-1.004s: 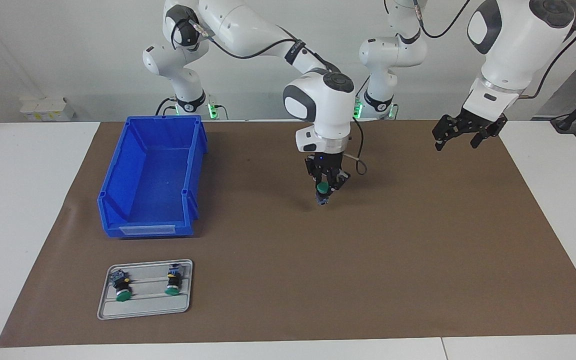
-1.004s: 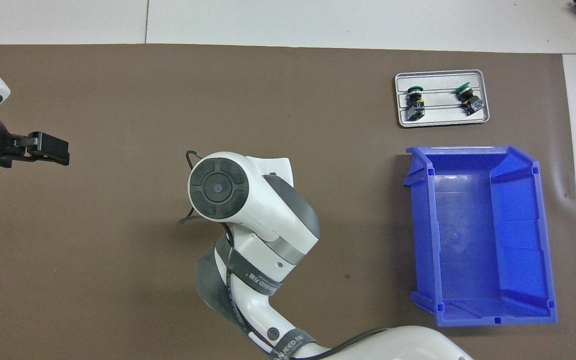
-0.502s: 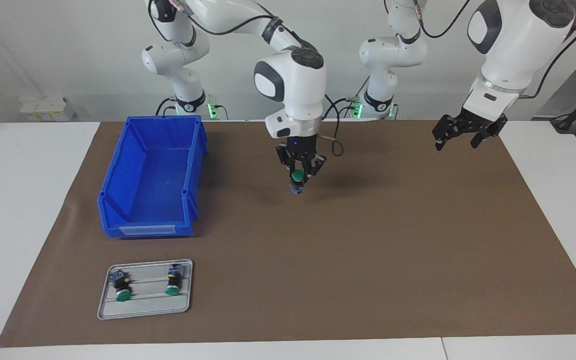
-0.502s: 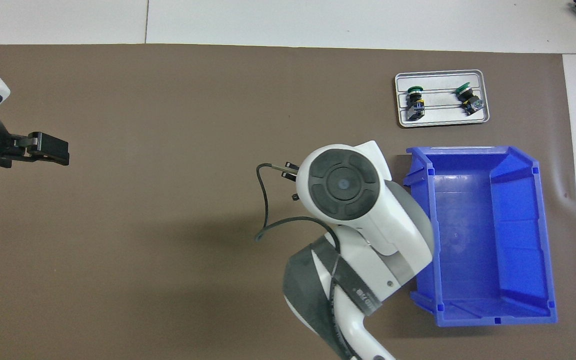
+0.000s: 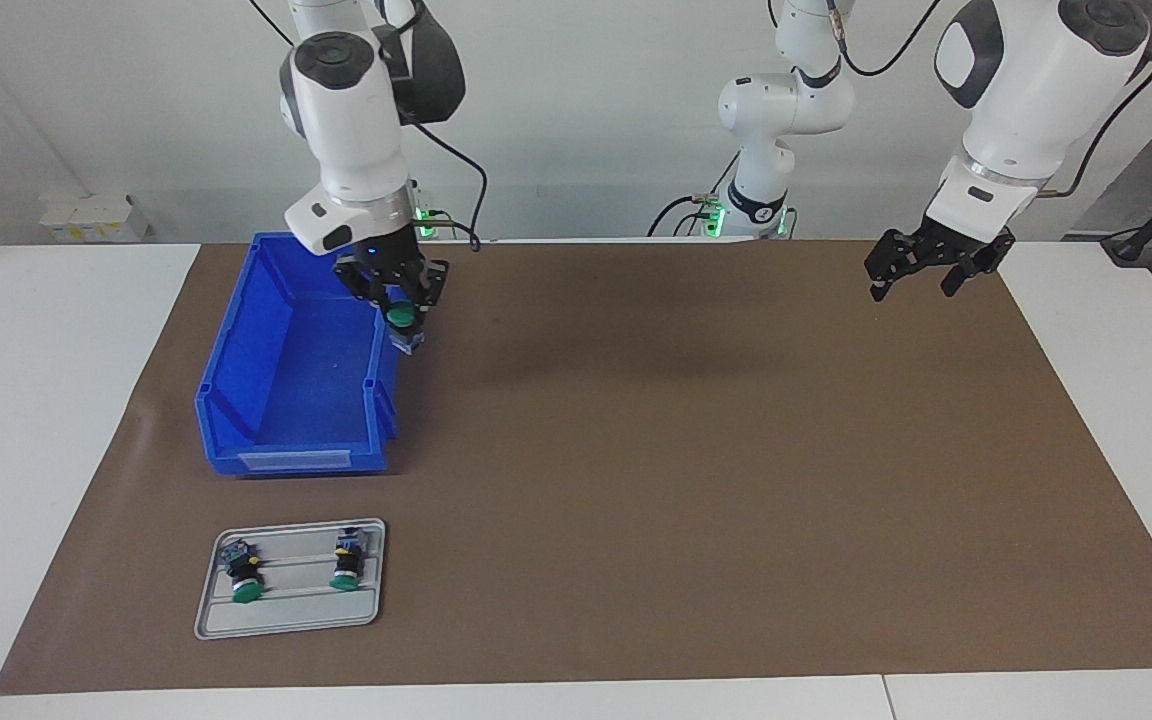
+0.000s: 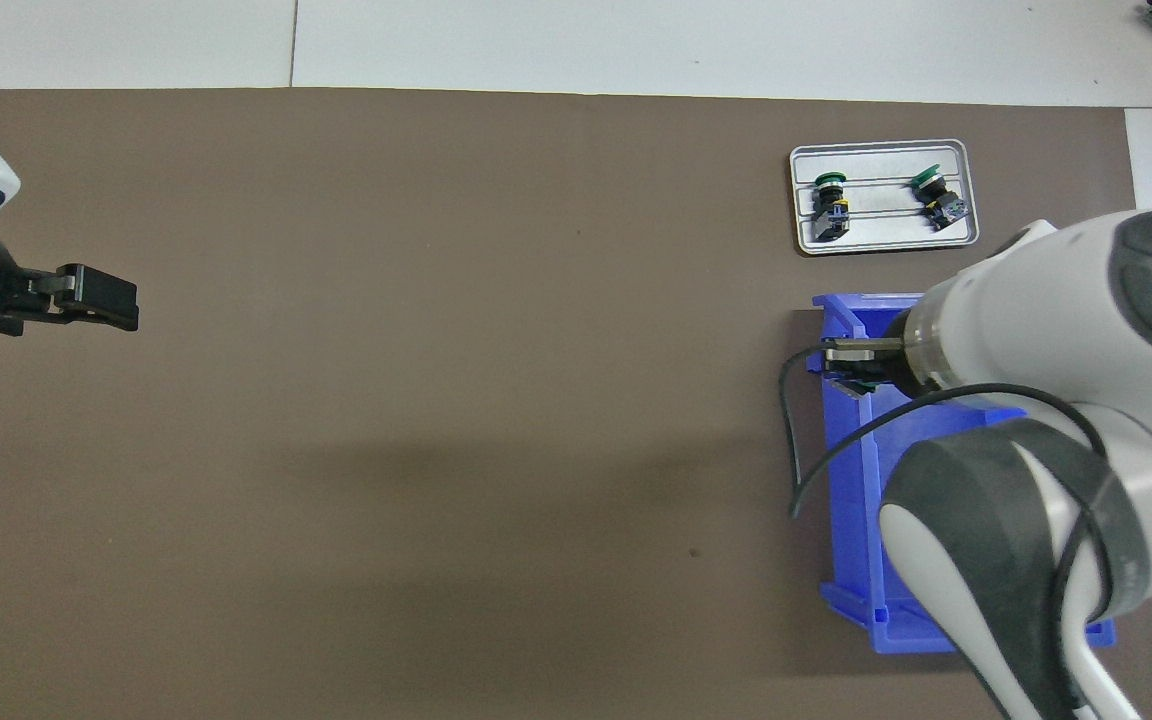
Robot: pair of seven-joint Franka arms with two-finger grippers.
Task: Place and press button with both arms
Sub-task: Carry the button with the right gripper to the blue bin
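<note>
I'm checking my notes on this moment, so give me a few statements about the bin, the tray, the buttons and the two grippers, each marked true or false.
1. The right gripper is shut on a button. True.
2. That button is over the tray. False: it is over the bin, at the wall that faces the table's middle.
3. Two buttons lie on the tray. True.
4. The left gripper holds a button. False: it is open and holds nothing, up over the mat at its own end of the table.
5. The tray is nearer to the robots than the bin. False: it is farther.
</note>
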